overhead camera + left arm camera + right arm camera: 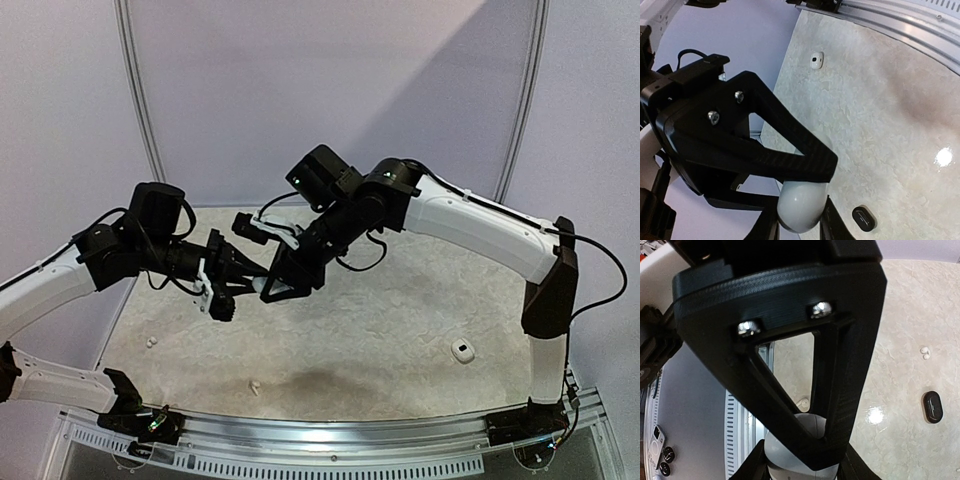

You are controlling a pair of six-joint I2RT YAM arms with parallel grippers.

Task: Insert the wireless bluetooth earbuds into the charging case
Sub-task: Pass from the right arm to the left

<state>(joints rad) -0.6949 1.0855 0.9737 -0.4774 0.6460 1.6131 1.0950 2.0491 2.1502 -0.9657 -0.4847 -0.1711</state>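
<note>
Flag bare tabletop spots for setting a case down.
Bare: the wide middle stretch between the white earbud by the front rail and the white case at right; also the far strip behind that case. Crowded: left-centre, where the left end effector and right end effector meet over the table.

Top view: fixed high behind both arm bases, facing down and far across the whole surface [400,320]; distant.
Left wrist view: tight behind its own jaws, facing right toward the near rail [900,30].
Right wrist view: equally tight, facing left and near.
Shared: both wrist views catch the white case [799,210] between the jaws and the black case [864,218] on the surface.
</note>
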